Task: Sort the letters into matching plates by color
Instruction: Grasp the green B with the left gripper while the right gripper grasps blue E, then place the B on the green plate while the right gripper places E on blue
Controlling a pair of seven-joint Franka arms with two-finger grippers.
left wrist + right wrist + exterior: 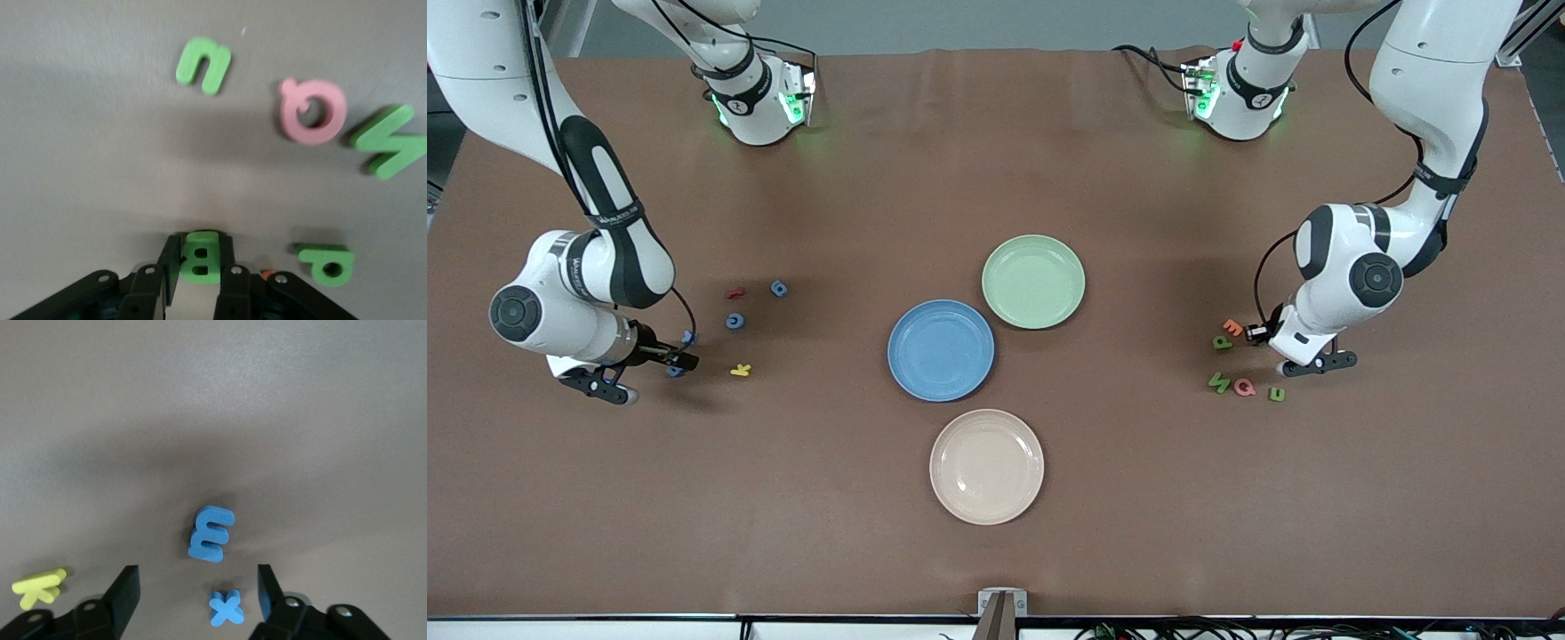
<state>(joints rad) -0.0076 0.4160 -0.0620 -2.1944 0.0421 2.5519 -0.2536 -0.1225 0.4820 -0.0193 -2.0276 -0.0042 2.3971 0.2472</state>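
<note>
My left gripper (199, 263) is shut on a green letter B (200, 257), low at the table near the left arm's end (1261, 334). Around it lie a green P (327, 262), a green N (390, 141) and a green U (203, 65). My right gripper (198, 593) stands open, low at the table near the right arm's end (679, 360), with a blue X (225, 608) between its fingers, untouched. A blue E (211, 533) lies just past the fingertips. Two more blue letters (735, 322) (779, 288) lie close by. The blue plate (941, 349) and green plate (1033, 281) sit empty mid-table.
A cream plate (986, 466) sits nearer the front camera than the blue one. A yellow K (39, 587) and a red letter (735, 292) lie among the blue letters. A pink Q (312, 111) and an orange letter (1232, 326) lie among the green ones.
</note>
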